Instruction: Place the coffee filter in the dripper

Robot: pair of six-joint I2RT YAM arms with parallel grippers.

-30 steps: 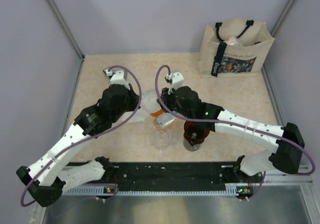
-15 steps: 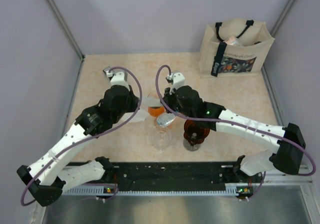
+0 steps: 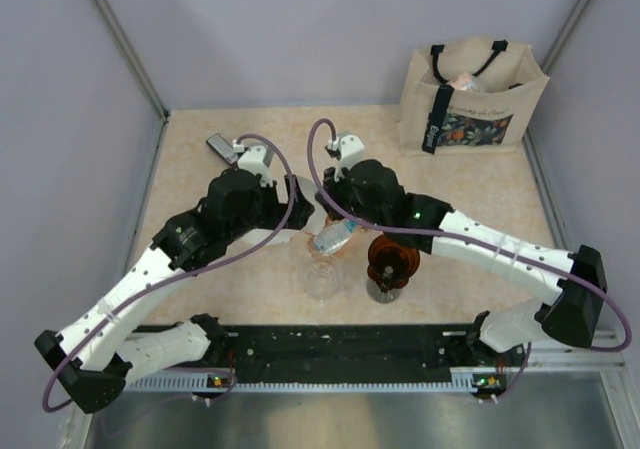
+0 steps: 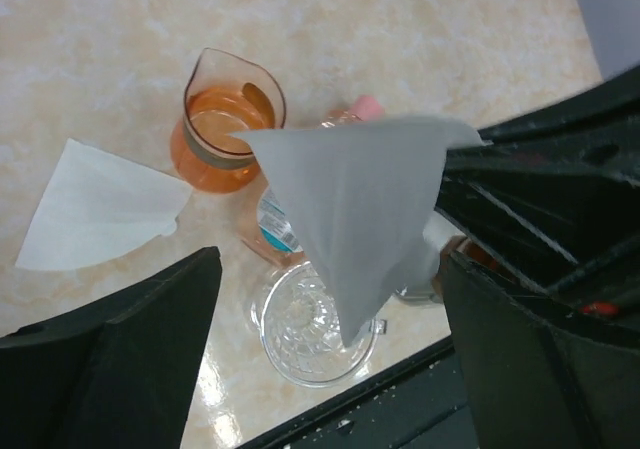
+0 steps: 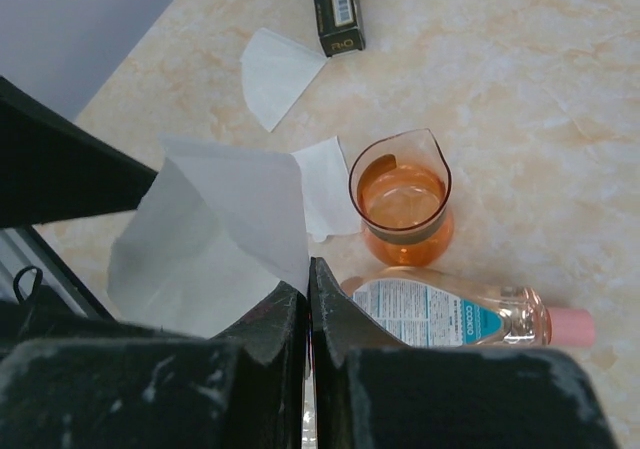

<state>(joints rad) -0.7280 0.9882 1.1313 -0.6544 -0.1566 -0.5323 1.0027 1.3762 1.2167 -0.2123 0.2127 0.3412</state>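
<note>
The right gripper (image 5: 308, 304) pinches one edge of the coffee filter (image 5: 215, 234), held aloft left of the dripper (image 3: 390, 264) and beyond it. The left gripper (image 4: 330, 269) gapes wide, gripping nothing, its fingers (image 4: 130, 359) flanking the filter's hanging tip. Left of the dripper a clear glass cup (image 3: 322, 279) stands close, with a bottle (image 3: 333, 235) behind it.

The coffee filter (image 4: 350, 209), mid-frame in the left wrist view, is showing as thin, matt white paper, smooth and slightly translucent. The tabletop (image 4: 450, 49) is looking like glossy beige marble-patterned laminate, catching glare at the lower left. The clear cup (image 4: 315, 331) is glinting as ribbed glass. The bottle (image 5: 450, 314) is shining as glossy clear plastic with a printed label. The dripper (image 3: 392, 264) is gleaming as translucent brown. The tote bag (image 3: 470, 94), upper right, is appearing as coarse woven cloth. The right gripper (image 5: 308, 287) is showing matt black plastic, lightly scuffed.
</note>
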